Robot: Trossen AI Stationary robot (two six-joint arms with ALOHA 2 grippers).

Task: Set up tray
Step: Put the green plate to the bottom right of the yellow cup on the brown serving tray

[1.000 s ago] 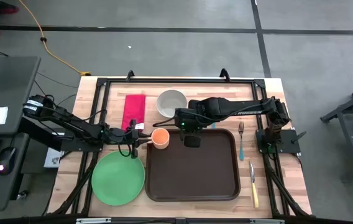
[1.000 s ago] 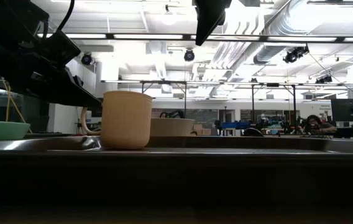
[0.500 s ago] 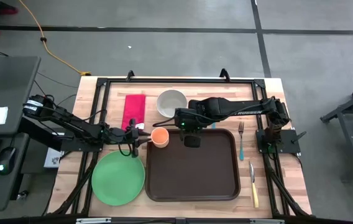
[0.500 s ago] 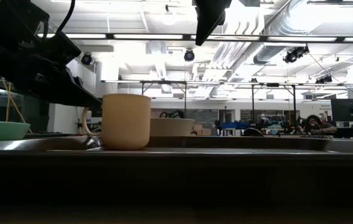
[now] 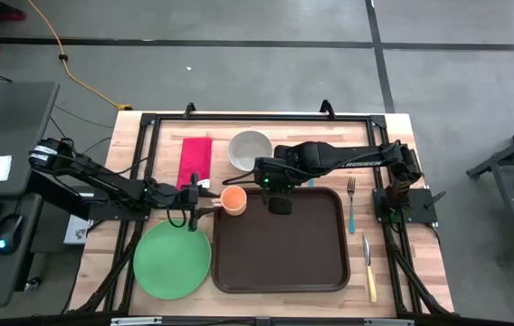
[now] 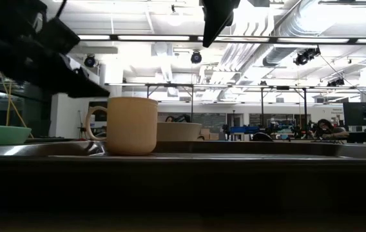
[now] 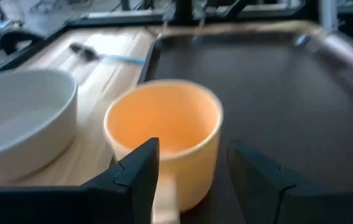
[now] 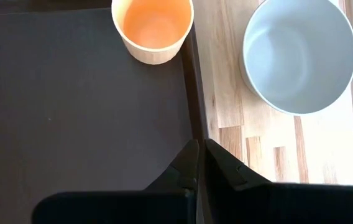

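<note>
The dark brown tray (image 5: 284,249) lies on the wooden table, right of the green plate (image 5: 173,260). An orange mug (image 5: 233,199) stands upright in the tray's far left corner (image 8: 71,112), its handle (image 7: 164,199) toward the table's left. My left gripper (image 5: 205,201) is open just left of the mug and a little above the handle (image 6: 93,122); its fingers (image 7: 140,163) stand on either side of the handle without touching. My right gripper (image 5: 280,206) hangs shut above the tray's far edge (image 8: 198,146), pointing down.
A white bowl (image 5: 250,149) and a red napkin (image 5: 195,160) lie beyond the tray. A fork (image 5: 351,190) and a yellow-handled knife (image 5: 368,272) lie to its right. Most of the tray's floor is bare.
My left gripper has opened, let go of the mug's handle and risen a little above it. The mug stays upright in the tray's corner, and its handle now shows in the low view.
</note>
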